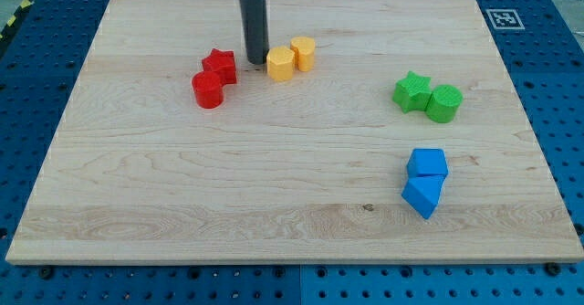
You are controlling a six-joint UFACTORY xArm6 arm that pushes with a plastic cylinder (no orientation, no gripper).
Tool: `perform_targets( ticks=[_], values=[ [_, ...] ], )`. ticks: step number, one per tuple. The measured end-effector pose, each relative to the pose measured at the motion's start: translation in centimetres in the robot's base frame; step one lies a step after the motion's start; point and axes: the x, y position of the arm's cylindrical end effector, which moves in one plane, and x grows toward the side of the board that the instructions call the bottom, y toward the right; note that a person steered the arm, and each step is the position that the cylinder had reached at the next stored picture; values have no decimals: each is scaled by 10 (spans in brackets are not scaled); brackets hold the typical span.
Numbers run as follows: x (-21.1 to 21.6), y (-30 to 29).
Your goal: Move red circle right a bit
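Right of the red circle [208, 90], my tip [256, 62] touches a yellow block [280, 65]; no claw shows.

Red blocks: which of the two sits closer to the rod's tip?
The red star, up and right of the red circle. My tip stands just right of the star, between it and the yellow blocks.

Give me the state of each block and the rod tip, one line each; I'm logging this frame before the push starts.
my tip: down on the board, between red star and yellow blocks
red circle: flat, touching red star
red star: flat, beside the tip
yellow blocks: touching pair
green star, green cylinder: touching
blue blocks: touching pair
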Motion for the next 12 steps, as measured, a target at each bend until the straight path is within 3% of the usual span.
perform_targets(
  ticks=[1, 3, 5, 7, 8, 9, 11, 12],
  values=[
    [8, 41],
    [66, 48],
    [76, 20],
    [125, -40],
    [123, -106],
    [96, -130],
    [54, -127],
    [55, -108]
  ],
)
